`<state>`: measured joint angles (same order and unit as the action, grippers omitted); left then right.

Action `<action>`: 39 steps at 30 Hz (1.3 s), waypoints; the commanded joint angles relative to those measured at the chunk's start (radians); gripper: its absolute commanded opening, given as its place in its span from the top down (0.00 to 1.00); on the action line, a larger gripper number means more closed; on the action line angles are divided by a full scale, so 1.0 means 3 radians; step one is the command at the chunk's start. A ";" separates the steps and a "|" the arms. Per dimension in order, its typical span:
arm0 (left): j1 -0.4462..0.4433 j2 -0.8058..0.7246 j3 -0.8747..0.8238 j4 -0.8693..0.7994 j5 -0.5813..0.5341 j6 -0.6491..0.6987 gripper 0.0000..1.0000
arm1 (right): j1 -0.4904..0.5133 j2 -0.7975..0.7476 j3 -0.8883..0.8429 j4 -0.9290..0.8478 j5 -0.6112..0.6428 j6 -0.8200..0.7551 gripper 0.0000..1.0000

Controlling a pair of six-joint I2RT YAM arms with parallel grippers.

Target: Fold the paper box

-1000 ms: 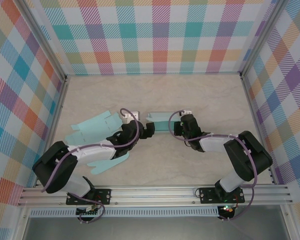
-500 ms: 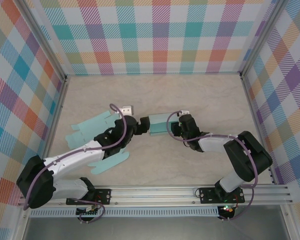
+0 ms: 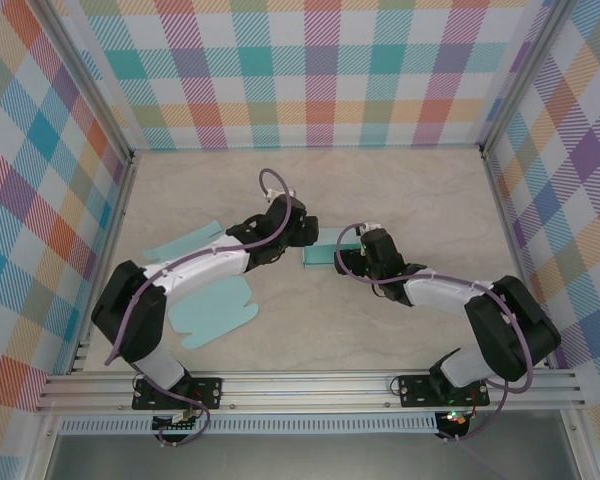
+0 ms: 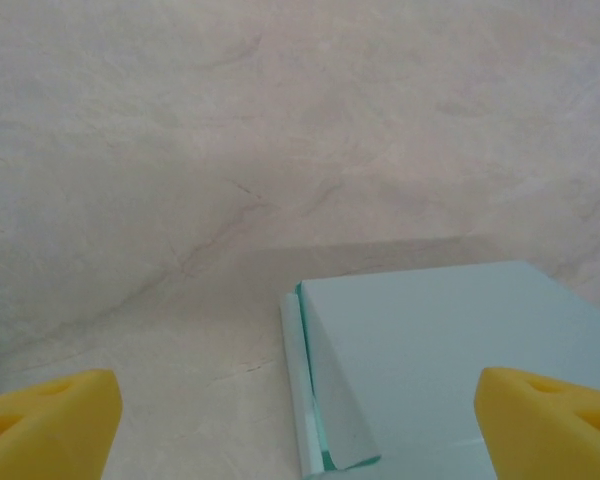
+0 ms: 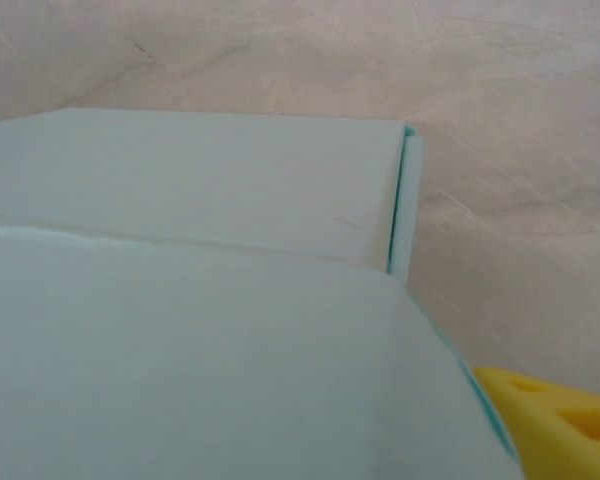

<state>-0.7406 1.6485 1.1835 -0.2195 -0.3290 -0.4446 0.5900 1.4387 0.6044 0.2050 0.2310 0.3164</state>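
Fingers (image 4: 45,420) on the left gripper (image 4: 298,425) are spread wide, pale teal folded paper box (image 4: 450,330) end between them; right gripper (image 3: 348,256) looks spread too, right beside it.

Bright, even, diffuse light, no glare.
Soft shadow above the paper box (image 4: 450,350) in the left wrist view; right wrist close-up slightly blurred.

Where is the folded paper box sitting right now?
In the top view, the paper box lies on the table, centrally, between the left hand and the right hand.
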 commanded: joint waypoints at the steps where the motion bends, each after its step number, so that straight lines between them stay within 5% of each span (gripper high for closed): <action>1: 0.0011 0.0170 0.0169 -0.0134 0.0112 0.0037 0.10 | 0.0023 -0.0140 0.0068 -0.0196 -0.0073 -0.0027 0.05; 20: 0.0018 0.0513 0.0013 -0.0232 0.0130 -0.0041 0.11 | 0.0013 -0.1572 0.0346 -0.1698 -0.0316 0.0366 0.00; 26: 0.0019 0.0528 -0.0169 -0.0119 0.0099 -0.0147 0.17 | -0.0215 -0.0913 0.1065 -0.2244 -0.0420 0.0659 0.07; 31: 0.0017 0.0576 -0.0220 -0.0038 0.0136 -0.0221 0.19 | -0.0484 -0.0266 0.1369 -0.2139 -0.1043 0.0679 0.19; 39: 0.0014 0.0625 -0.0288 0.0045 0.0130 -0.0279 0.31 | -0.0569 0.0419 0.1494 -0.2077 -0.1407 0.0656 0.29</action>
<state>-0.7406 1.8114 1.1236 -0.1963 -0.2871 -0.5129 0.4248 1.5337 1.0229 -0.3992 -0.1146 0.5098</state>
